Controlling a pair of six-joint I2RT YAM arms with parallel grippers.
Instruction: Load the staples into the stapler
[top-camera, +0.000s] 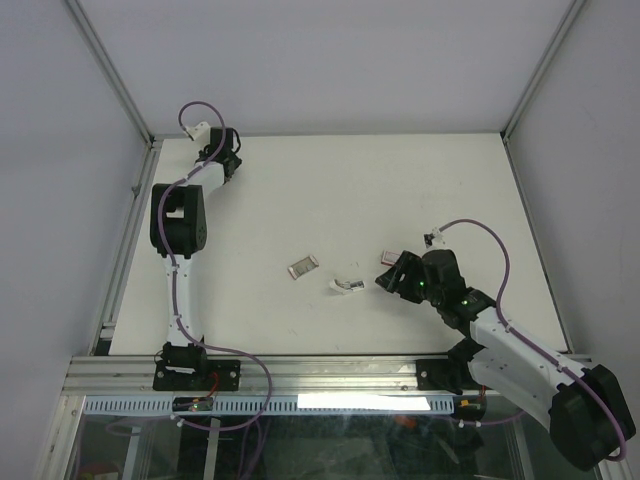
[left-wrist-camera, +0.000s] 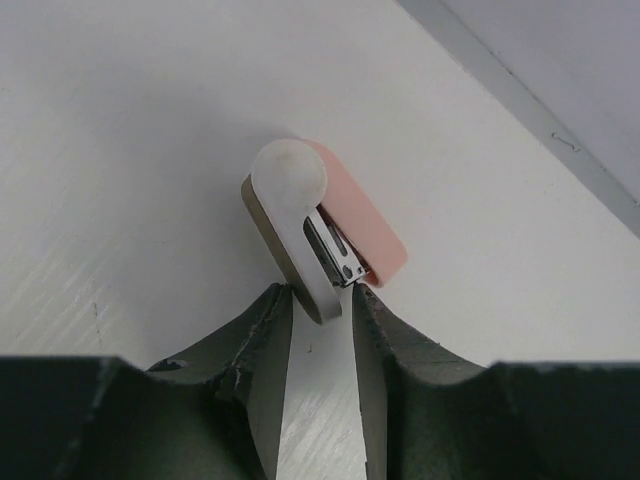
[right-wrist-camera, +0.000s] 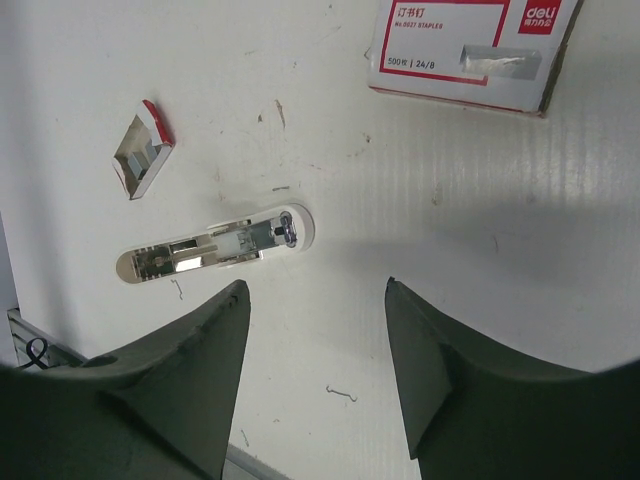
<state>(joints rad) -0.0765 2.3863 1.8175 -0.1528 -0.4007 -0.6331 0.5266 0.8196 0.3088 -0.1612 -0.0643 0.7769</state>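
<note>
- Red-and-white cardboard tray (right-wrist-camera: 157, 117) lies open on the white table (top-camera: 400, 190) and holds the silvery staples (right-wrist-camera: 135, 157).
- Seen from above, the staples (top-camera: 303, 267) sit mid-table. Their long axis runs left to right, with the right end tilted slightly far.
- A red-and-white box (right-wrist-camera: 470, 45) printed "STAPLES" lies just to the far side of the right gripper (top-camera: 395, 278).
- A white oblong piece (right-wrist-camera: 215, 245) with an open metal channel lies between the staples and the right gripper, its long axis left to right.
- The right arm reaches from the near right to mid-table. Its fingers are spread above the table and grasp nothing.
- The left arm stretches to the far-left corner. The left gripper (left-wrist-camera: 318, 295) is closing on one end of the pink-and-white stapler (left-wrist-camera: 375, 225), whose rounded white end points away from the fingers.
</note>
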